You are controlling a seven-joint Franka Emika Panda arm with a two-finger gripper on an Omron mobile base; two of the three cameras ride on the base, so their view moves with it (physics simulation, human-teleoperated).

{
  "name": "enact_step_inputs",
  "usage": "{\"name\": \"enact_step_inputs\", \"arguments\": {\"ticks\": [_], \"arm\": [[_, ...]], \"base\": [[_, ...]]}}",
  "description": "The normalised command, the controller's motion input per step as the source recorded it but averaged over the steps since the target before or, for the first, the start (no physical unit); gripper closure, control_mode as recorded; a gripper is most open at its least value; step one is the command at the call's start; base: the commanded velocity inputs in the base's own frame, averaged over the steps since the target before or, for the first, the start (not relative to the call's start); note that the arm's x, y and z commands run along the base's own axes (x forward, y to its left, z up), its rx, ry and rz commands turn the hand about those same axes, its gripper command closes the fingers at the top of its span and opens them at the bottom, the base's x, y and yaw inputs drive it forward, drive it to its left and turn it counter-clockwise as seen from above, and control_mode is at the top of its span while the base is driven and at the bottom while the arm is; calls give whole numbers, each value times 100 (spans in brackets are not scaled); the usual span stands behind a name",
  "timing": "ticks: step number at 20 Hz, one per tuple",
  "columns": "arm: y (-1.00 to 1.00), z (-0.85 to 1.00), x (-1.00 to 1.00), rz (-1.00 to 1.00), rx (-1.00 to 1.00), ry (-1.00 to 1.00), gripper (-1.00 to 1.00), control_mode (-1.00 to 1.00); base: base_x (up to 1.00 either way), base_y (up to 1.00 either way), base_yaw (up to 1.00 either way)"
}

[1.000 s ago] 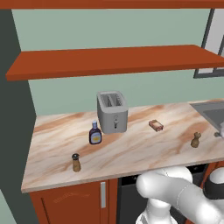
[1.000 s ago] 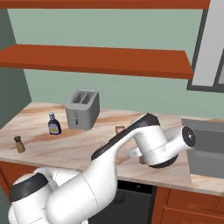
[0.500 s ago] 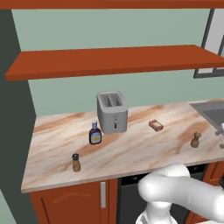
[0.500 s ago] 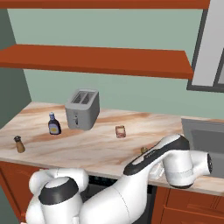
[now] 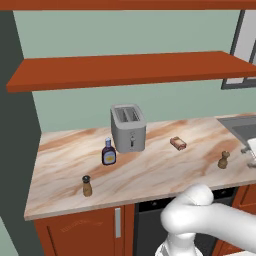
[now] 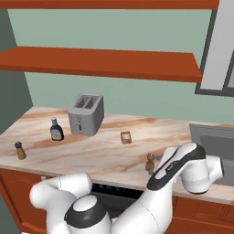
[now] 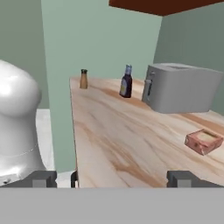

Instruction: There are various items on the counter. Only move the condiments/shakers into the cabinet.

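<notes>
Three condiments waiting on the desk, claw spread wide and holding nothing.

The brown mill (image 6: 150,163) is standing at the lower centre of the right base view, just beside the white arm, so a careless swing risks tipping it. The sauce bottle (image 5: 108,152) is sitting left of centre in the left base view, close to the toaster (image 5: 128,127), and a wide approach could be nudging that toaster. The light shaker (image 5: 87,186) is standing near the desk's (image 5: 150,175) front edge at lower left, where a bump could be sending it off. The orange block (image 5: 177,143) is risking a mistaken pick. The cabinet (image 5: 125,70) is hanging high in the upper frame, demanding a long lift. The claw (image 7: 111,178) is showing its tips apart at the hand view's bottom.
</notes>
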Motion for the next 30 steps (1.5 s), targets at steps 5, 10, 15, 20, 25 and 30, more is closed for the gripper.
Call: {"name": "enact_step_inputs", "arguments": {"ticks": [5,10,15,20,25,30], "arm": [[0,-18,43,-1,0,7,-100,-100],[0,-28,44,-1,-1,14,-100,-100],[0,-29,22,-3,0,17,-100,-100],[-1,-21,9,-7,0,14,-100,-100],[-18,-15,1,-12,0,8,-100,-100],[-16,-8,6,-11,0,2,-100,-100]], "base": [[0,0,0],[0,0,0],[0,0,0],[0,0,0],[0,0,0],[0,0,0]]}}
